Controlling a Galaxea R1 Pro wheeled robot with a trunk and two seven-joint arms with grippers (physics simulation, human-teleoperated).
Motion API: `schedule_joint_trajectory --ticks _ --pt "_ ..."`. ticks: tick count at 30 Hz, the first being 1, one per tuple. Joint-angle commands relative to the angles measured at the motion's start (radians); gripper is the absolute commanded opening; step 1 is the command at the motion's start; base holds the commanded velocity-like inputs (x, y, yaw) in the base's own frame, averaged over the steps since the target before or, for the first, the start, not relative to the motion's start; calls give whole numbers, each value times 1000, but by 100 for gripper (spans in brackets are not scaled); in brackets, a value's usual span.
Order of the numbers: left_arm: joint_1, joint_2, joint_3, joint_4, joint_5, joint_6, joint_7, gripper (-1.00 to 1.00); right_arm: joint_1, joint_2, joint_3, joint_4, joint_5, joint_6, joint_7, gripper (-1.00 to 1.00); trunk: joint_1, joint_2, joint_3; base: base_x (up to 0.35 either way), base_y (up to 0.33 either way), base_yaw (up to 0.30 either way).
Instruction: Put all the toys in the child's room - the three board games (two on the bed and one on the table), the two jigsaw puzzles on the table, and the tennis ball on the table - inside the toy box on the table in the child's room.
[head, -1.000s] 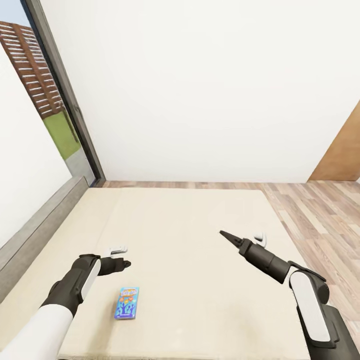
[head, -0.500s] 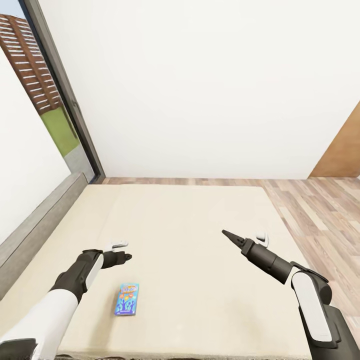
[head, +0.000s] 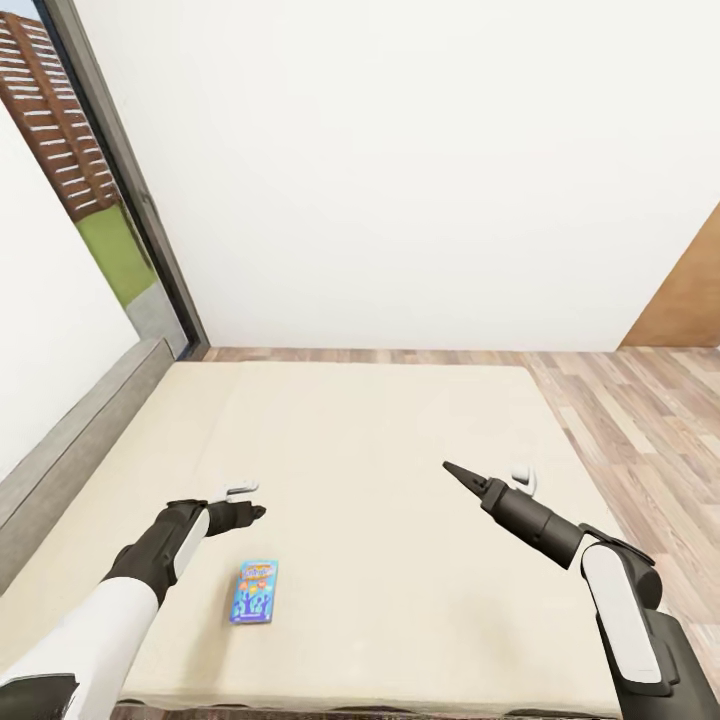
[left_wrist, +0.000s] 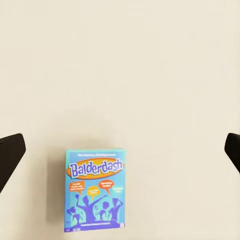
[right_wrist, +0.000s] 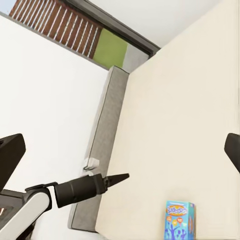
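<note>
My left claw (head: 250, 512) hangs over the bed (head: 380, 440) with its fingers spread wide, holding nothing. The small blue board game (head: 254, 591) lies flat on the bed just beside that claw. My right claw (head: 455, 473) hovers well apart from the game, fingers also apart and empty.

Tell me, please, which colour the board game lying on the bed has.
The board game is blue with an orange title band, clearest in the left wrist view.

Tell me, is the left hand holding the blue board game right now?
No, the blue board game lies flat on the bed, apart from the left hand's open fingers.
</note>
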Motion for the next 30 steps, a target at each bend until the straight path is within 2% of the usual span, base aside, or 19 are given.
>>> schedule_joint_trajectory --ticks 1,30 --pt "-1 0 2 -1 10 5 0 100 -1 0 -2 0 0 7 -1 100 0 -2 -3 0 0 0" --pt "0 -2 1 0 9 -30 1 100 -1 -2 -5 1 -4 11 -13 100 0 -2 -51 0 0 0"
